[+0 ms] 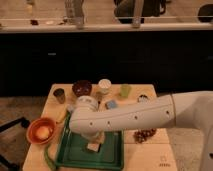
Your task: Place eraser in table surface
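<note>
My white arm reaches from the right across the wooden table [145,155] to its left half. The gripper [94,141] hangs below the arm's end, low over the green tray [112,160]. A small pale block, probably the eraser [93,147], sits right at the gripper's tip. I cannot tell whether it is held or resting on the tray. The arm hides the back of the tray.
An orange bowl [41,131] stands left of the tray. At the back are a small dark cup [59,95], a dark bowl [81,88], a white cup [104,86] and a green cup [125,90]. A blue item [111,104] and a dark cluster [145,135] lie nearby.
</note>
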### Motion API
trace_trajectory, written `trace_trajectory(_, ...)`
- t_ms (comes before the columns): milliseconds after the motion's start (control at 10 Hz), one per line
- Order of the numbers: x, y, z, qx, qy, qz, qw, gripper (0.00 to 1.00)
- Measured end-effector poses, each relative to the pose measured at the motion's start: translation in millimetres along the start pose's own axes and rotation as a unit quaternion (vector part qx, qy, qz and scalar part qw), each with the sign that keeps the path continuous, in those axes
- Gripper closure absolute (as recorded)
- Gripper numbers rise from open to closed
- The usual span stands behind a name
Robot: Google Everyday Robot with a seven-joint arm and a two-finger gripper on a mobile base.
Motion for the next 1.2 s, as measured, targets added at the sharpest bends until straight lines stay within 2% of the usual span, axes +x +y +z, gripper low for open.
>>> trace_trajectory(300, 6, 22, -1, 0.000, 0.003, 0.025, 0.9997, 0.90)
trace_trajectory(500, 9, 40, 0, -0.006, 0.006, 0.038, 0.9992, 0.90)
trace_trajectory(600, 8, 35, -1, 0.000, 0.005, 0.036, 0.9993, 0.90)
trace_trajectory(1200, 8, 35, -1, -0.003, 0.005, 0.035, 0.9994, 0.90)
